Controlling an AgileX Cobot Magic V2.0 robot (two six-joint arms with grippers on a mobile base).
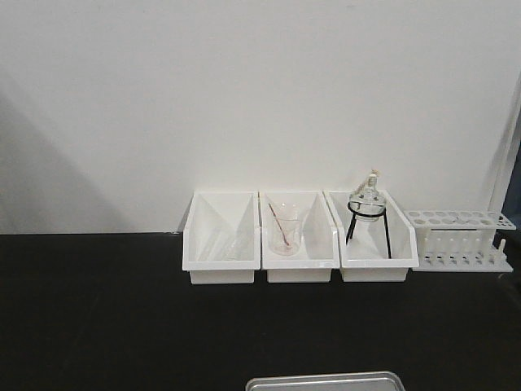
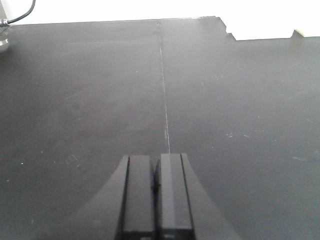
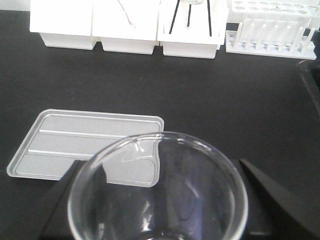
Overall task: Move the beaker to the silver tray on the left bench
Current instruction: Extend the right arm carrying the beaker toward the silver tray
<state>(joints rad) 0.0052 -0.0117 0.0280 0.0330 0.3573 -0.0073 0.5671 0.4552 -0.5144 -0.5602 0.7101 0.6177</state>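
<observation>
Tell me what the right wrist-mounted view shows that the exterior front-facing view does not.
Only the right wrist view: a small clear glass beaker near the lens, black fingers flanking it. Only the front view: the tops of the tapering clear glass with a reddish rod and the round flask on a black wire stand. Both: three white plastic bins, the white test-tube rack, the black bench top, the flat silver metal tray, whole from the wrist, only its edge from the front.
</observation>
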